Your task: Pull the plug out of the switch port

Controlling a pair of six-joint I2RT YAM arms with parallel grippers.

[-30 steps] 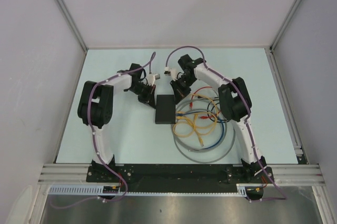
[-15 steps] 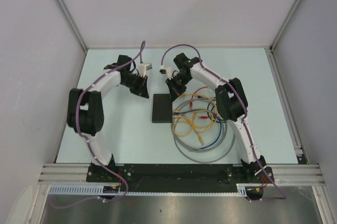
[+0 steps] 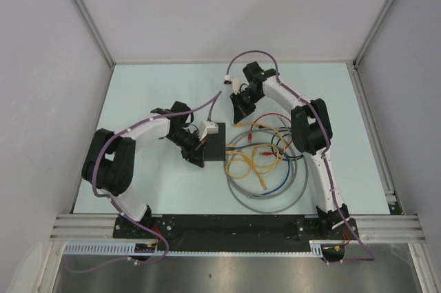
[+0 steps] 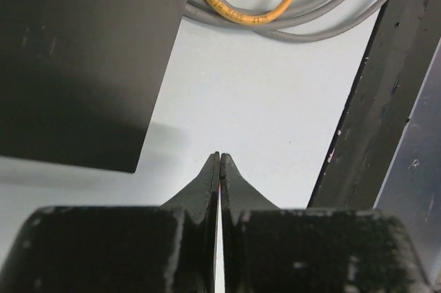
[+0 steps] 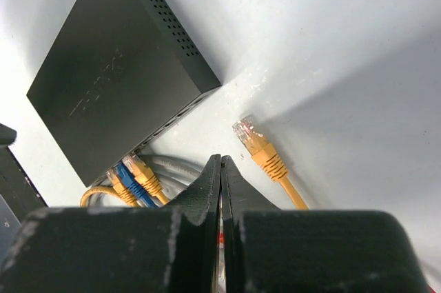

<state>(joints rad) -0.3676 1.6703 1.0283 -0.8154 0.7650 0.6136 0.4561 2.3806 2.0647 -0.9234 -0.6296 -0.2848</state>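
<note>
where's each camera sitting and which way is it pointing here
Top external: above and behind the bases, looking down on the table; both arms show, the left gripper beside the switch, the right gripper beyond it.
Left wrist: on the left wrist, looking down past its shut fingers at the table, a switch corner and grey cable.
Right wrist: on the right wrist, looking past its shut fingers at the switch's port side, plugged cables and a loose yellow plug.
Shared: all three see the switch.

Pale blue bench (image 3: 158,93), with a grey cable (image 4: 303,29) looped toward its near right corner and a yellow cable (image 4: 238,14) tangled inside the loop. Aluminium rail (image 3: 86,225) runs along the near edge.
</note>
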